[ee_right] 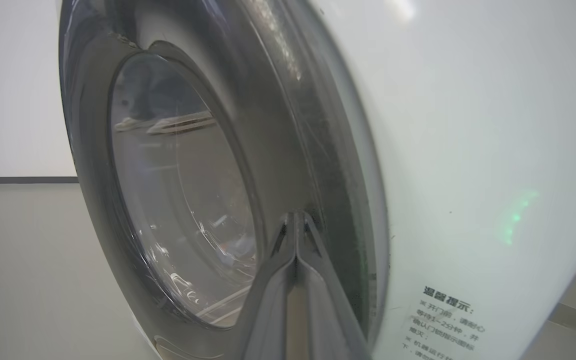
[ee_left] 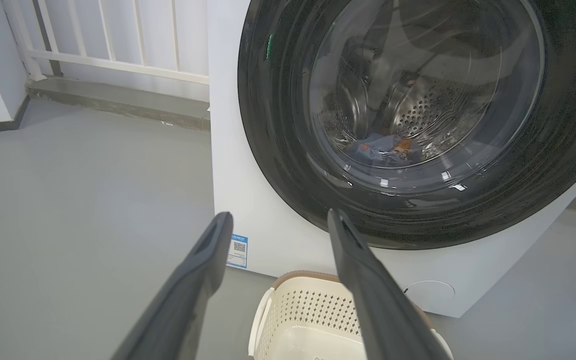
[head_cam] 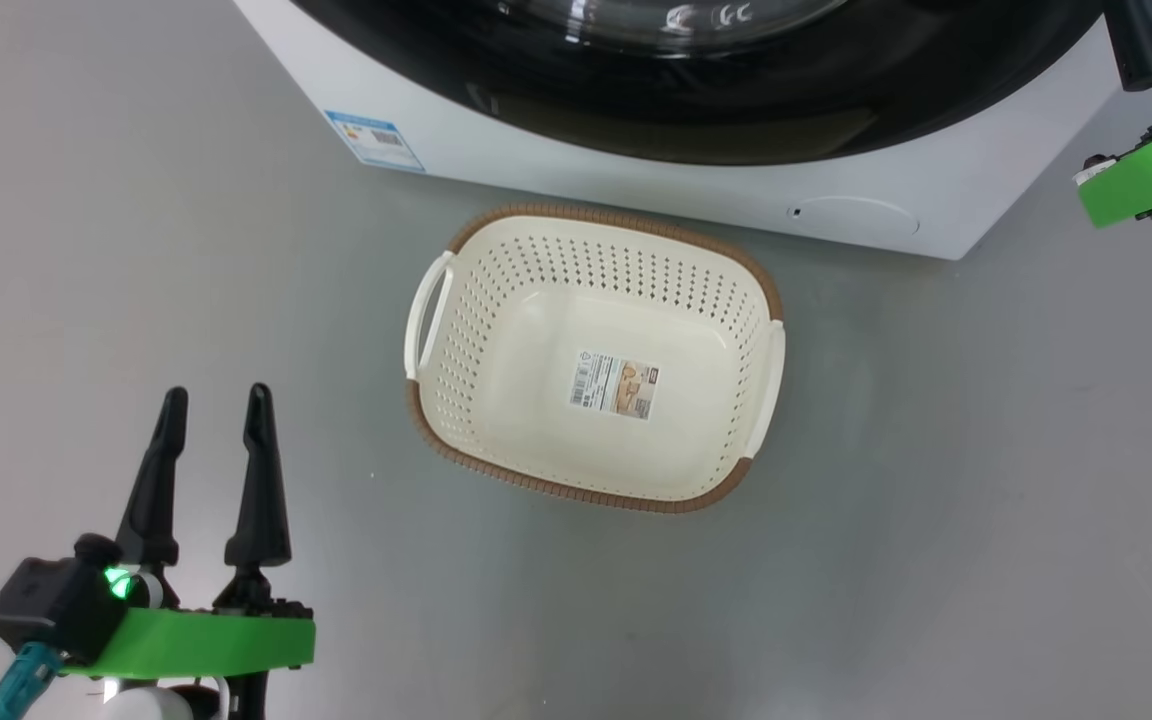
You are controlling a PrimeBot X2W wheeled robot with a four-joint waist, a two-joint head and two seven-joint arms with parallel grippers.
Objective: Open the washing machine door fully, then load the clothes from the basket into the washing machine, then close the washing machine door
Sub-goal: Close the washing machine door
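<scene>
The right tool, fingers together, is sitting at the edge of the door; pressing squarely there should be latching it. The left tool is hanging with fingers apart by the empty basket, the clothes lying inside the drum.

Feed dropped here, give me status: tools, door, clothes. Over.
Left tool open, empty. Right tool shut, tips at door rim. Door looks closed, clothes inside drum, basket empty. Nothing blocking.
</scene>
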